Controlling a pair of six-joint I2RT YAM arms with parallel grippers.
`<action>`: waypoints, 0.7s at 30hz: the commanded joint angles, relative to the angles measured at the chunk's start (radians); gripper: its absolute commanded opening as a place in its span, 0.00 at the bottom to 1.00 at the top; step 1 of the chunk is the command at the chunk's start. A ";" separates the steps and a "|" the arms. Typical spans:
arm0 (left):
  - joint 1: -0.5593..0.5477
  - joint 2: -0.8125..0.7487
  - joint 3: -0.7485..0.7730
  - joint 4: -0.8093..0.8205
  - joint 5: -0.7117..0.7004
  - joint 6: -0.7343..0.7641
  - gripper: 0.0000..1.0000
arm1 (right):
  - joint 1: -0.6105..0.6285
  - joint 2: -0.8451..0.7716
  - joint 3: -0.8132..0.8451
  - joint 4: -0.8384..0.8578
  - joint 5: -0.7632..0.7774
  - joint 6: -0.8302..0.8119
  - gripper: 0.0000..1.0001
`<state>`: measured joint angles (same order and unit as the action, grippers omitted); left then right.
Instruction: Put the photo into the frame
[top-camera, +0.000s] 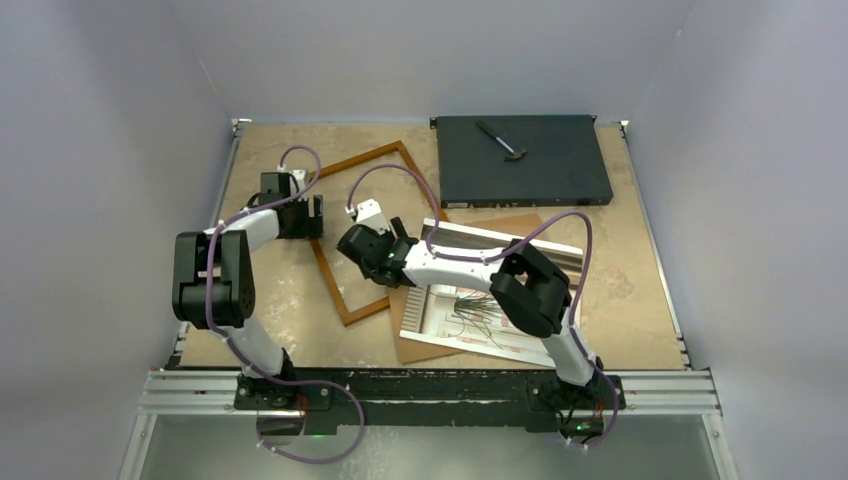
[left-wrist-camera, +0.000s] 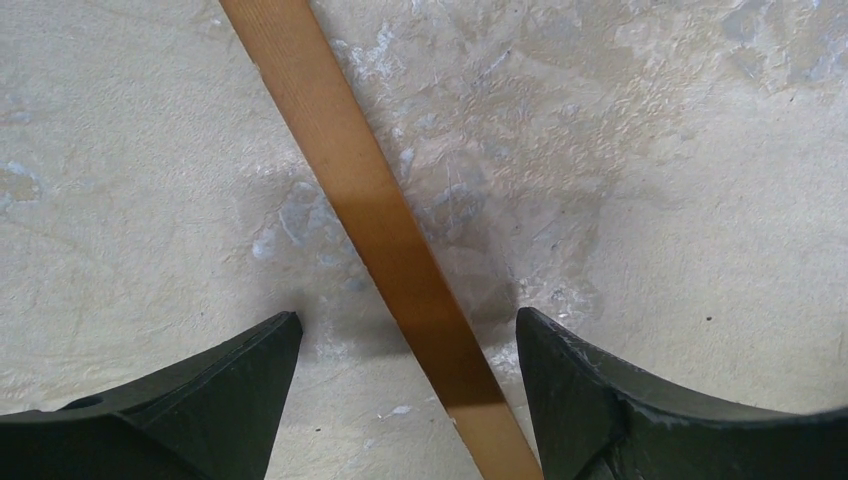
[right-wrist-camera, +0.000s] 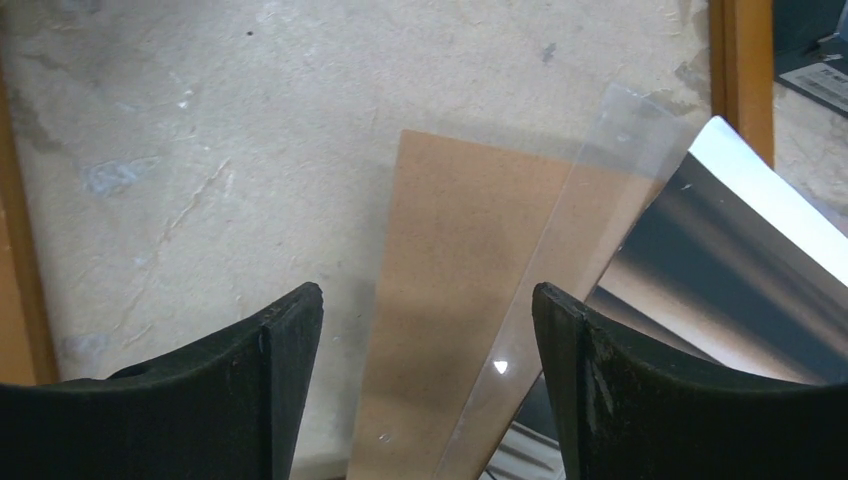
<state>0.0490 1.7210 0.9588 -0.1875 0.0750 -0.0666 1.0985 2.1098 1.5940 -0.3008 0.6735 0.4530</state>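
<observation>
The left gripper (top-camera: 303, 216) hangs over the left rail of the frame (top-camera: 360, 158) in the overhead view, and the right gripper (top-camera: 356, 243) sits inside the frame's opening, with the photo (top-camera: 455, 320) lying picture-side up on a brown hardboard sheet (top-camera: 412, 350) just right of the frame and a black flat box (top-camera: 520, 160) behind it. The left wrist view shows the left gripper (left-wrist-camera: 408, 318) with jaws spread to either side of a frame (left-wrist-camera: 380, 220) rail on the table (left-wrist-camera: 650, 200), touching nothing. The right wrist view shows the right gripper (right-wrist-camera: 428, 295) equally wide and empty above the hardboard sheet (right-wrist-camera: 450, 250), a clear pane (right-wrist-camera: 590, 220) and the photo (right-wrist-camera: 720, 260), its glossy corner beside a frame (right-wrist-camera: 748, 70) rail.
</observation>
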 joint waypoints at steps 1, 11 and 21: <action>-0.006 0.018 0.009 0.017 -0.064 -0.007 0.77 | -0.006 -0.011 -0.019 0.012 0.055 0.024 0.78; -0.005 0.036 -0.005 0.078 -0.219 0.077 0.63 | -0.020 -0.061 -0.144 0.075 0.050 -0.002 0.75; -0.005 0.053 -0.005 0.144 -0.341 0.189 0.47 | -0.083 -0.165 -0.233 0.134 0.032 -0.035 0.71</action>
<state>0.0288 1.7481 0.9573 -0.0891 -0.1425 0.0448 1.0500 2.0224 1.3964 -0.1940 0.6884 0.4423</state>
